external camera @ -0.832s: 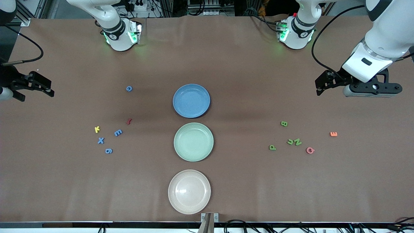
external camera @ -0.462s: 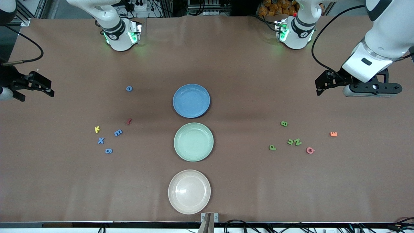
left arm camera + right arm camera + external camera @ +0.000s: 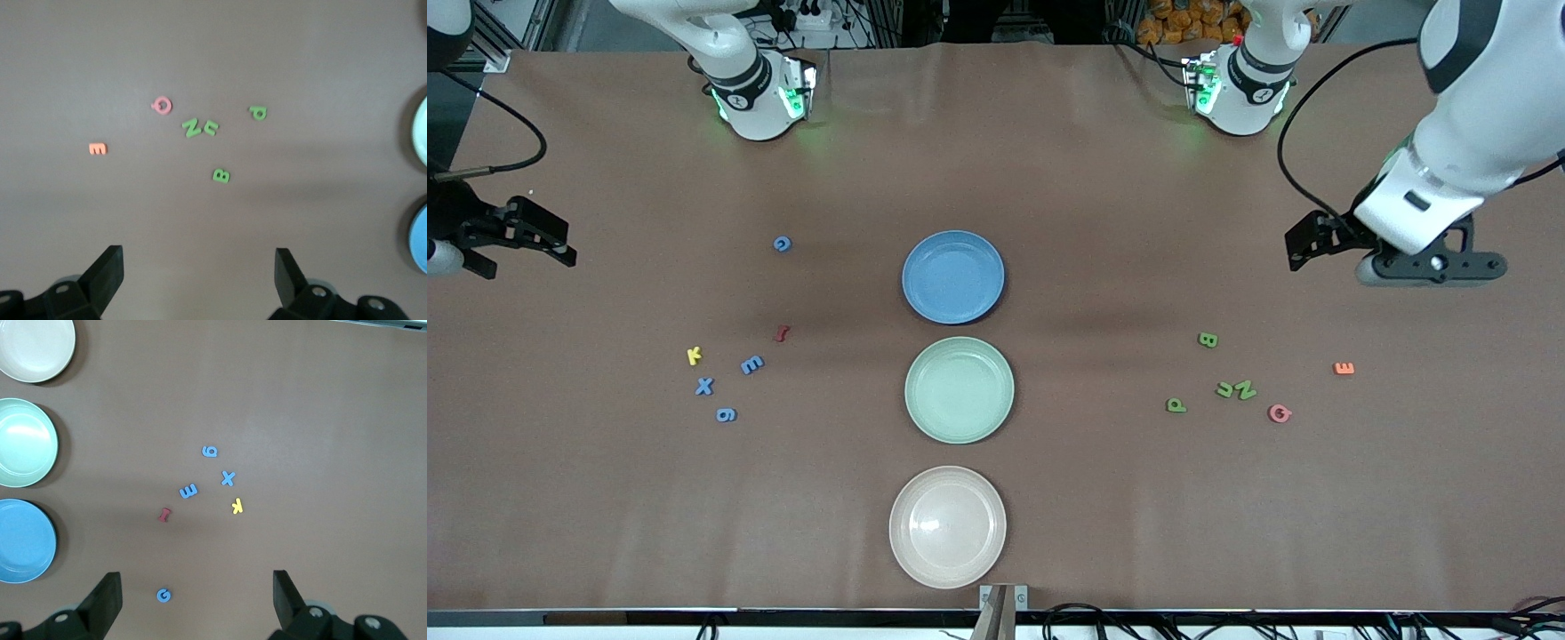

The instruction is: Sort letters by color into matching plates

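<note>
Three plates are sitting in a row down the middle of the brown worktop [image 3: 1103, 178]. The blue plate [image 3: 953, 276] is farthest from the front camera, the mint green plate [image 3: 959, 389] is next, and the cream-white plate [image 3: 947, 526] is nearest. All three plates are holding nothing.

Toward the right arm's end, the blue letters are lying flat: a blue G [image 3: 782, 244] by itself, then a blue E [image 3: 752, 364], a blue X [image 3: 704, 386] and a blue 9 [image 3: 727, 414] close together. A yellow K [image 3: 694, 356] is lying just beside the X, and a dark red letter [image 3: 782, 333] is lying near the E.

Toward the left arm's end, the green letters are lying flat: a green B [image 3: 1208, 340], a green P [image 3: 1176, 405], and a green J [image 3: 1225, 389] touching a green N [image 3: 1245, 389]. A pink Q [image 3: 1280, 413] is lying near the N, and an orange E [image 3: 1344, 368] is lying apart from them.

The left end effector [image 3: 1303, 244] is hanging in the air over bare worktop, with its fingers spread wide and holding nothing. The right end effector [image 3: 551, 242] is waiting over the edge of the worktop, fingers spread wide and holding nothing too.
</note>
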Available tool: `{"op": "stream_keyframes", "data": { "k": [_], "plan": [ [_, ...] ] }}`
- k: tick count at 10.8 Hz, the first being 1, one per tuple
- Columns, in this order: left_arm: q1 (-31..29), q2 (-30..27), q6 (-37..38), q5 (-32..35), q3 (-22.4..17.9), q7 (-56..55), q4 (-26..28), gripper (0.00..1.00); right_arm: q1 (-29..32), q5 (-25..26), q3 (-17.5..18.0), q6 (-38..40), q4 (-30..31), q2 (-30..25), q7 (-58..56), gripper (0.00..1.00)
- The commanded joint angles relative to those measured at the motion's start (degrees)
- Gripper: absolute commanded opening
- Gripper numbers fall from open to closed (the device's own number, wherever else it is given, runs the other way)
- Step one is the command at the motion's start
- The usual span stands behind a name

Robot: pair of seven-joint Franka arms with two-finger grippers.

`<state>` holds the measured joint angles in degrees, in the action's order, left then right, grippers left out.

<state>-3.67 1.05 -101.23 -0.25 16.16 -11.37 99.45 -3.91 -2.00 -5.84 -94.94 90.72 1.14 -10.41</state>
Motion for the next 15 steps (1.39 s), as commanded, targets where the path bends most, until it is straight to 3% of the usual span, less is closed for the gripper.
{"op": "stream_keyframes", "data": {
  "k": [1,4,5,10,13,15],
  "plan": [
    [-0.6,3.5,-1.8,-1.6,0.2,-2.2,3.6,1.00,0.0,-0.7,0.3,0.3,-0.1,0.4,0.6,1.00],
    [-0.6,3.9,-12.3,-1.5,0.2,-3.1,12.2,1.00,0.4,-0.8,0.3,0.5,0.0,3.5,0.3,1.00],
    [-0.6,5.6,-14.8,-1.3,0.2,-6.2,12.7,1.00,0.1,-0.8,0.3,0.9,0.1,3.8,0.4,1.00],
    [0.0,13.0,-19.8,2.5,0.0,-24.7,11.3,1.00,-0.7,-0.8,0.4,-0.1,3.5,6.6,-2.1,1.00],
    [0.9,18.1,-19.8,4.5,0.2,-34.4,7.5,1.00,0.0,-0.8,0.4,-8.3,12.1,5.7,-2.1,0.99],
    [1.7,19.2,-19.7,4.6,0.3,-43.3,6.3,1.00,0.9,-0.8,0.4,-15.9,17.1,5.9,-2.1,0.91]
  ]
}}
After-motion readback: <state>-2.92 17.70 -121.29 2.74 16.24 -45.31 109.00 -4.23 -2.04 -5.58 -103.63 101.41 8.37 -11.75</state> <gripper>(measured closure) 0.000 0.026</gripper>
